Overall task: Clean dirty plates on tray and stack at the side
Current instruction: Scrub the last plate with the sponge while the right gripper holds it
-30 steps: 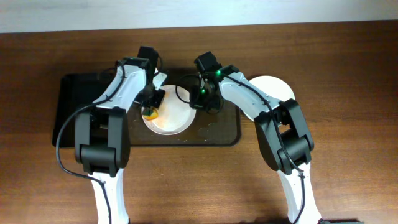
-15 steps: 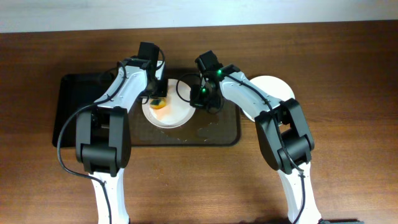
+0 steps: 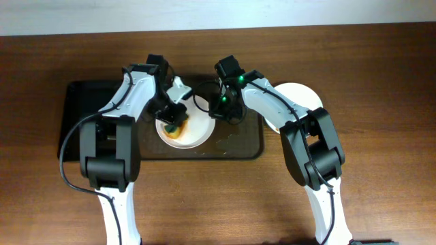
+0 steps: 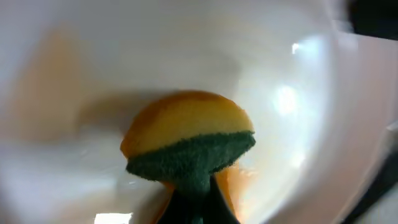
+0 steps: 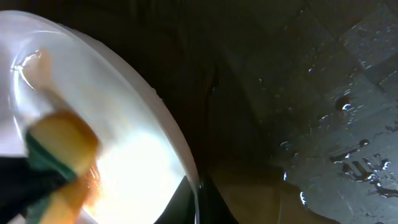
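Two plates show overhead: one plate [image 3: 197, 134] lies on the tray [image 3: 240, 147] under the left gripper [image 3: 174, 124], which clamps a sponge [image 3: 176, 129]. The right gripper [image 3: 216, 112] meets that plate's rim, a second plate [image 3: 301, 94] sits off the tray at the right, judged done, and no third is visible. Left wrist view: the sponge [image 4: 189, 140] presses on the plate [image 4: 280, 68] beside an orange smear [image 4: 241, 180], so cleaning is judged unfinished. Right wrist view: the right gripper's fingers [image 5: 216, 208] pinch the plate rim [image 5: 174, 143] over the wet tray [image 5: 336, 93], with stacking outstanding.

Overhead looks down; wrist close-ups share one plate [image 4: 298, 93].
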Robot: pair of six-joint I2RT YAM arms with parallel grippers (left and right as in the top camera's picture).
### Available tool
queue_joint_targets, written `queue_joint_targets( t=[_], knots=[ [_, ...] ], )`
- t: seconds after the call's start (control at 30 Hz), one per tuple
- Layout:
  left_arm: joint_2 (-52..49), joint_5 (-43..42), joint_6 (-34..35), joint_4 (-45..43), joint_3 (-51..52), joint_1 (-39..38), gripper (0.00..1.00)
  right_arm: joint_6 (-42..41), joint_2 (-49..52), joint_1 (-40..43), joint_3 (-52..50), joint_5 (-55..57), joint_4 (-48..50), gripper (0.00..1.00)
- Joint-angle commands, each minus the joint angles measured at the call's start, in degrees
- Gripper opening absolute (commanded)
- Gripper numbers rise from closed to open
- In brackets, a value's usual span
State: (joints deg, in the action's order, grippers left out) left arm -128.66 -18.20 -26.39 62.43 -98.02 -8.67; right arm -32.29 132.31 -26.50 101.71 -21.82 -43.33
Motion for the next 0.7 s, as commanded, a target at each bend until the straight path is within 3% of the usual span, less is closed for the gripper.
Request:
queue_joint_targets(
  t=[0.0,0.1,0.23,0.33,0.4,0.43,0.53,0.6,0.63,0.67],
  knots=[
    [-1.9,-12.5,-14.1,-0.4,1.3,-0.8,0.0,-0.5,0.3,0.7,-0.8,0.4,0.0,0.04],
    [-1.9,-12.4,-11.8,-4.5,1.3,-0.6,0.0,-0.5,0.3,0.7,-0.8,0.4,0.0,0.04],
    [-1.9,-10.7,5.7,-18.4,1.3,1.7,0.0,-0.5,0.3,0.7,-0.8,0.4,0.0,0.04],
    [-1.9,3.7,22.7,-25.3,1.3,2.8,0.0,-0.5,0.3,0.7,-0.8,0.4,0.0,0.04],
    [-1.9,20.5,33.5,-22.8,1.3,2.8,0.0,-0.5,0.3,0.7,-0.8,0.4,0.0,0.04],
    [-1.9,24.3,35.7,-20.7,1.3,2.8,0.0,-0.5,0.3,0.7,-0.8,0.4,0.1,0.04],
    [-1.9,31.5,37.3,-12.7,1.3,2.8,0.0,-0.5,0.3,0.7,-0.8,0.4,0.3,0.04],
    [-1.9,30.8,37.0,-7.3,1.3,2.8,0.0,-0.5,0.3,0.7,-0.8,0.3,0.3,0.04],
    [-1.9,27.0,32.8,-4.4,1.3,2.7,0.0,-0.5,0.3,0.7,-0.8,0.3,0.3,0.04],
    [-1.9,12.6,18.8,-1.1,1.3,2.7,0.0,-0.5,0.3,0.7,-0.8,-0.1,0.4,0.04]
  ],
)
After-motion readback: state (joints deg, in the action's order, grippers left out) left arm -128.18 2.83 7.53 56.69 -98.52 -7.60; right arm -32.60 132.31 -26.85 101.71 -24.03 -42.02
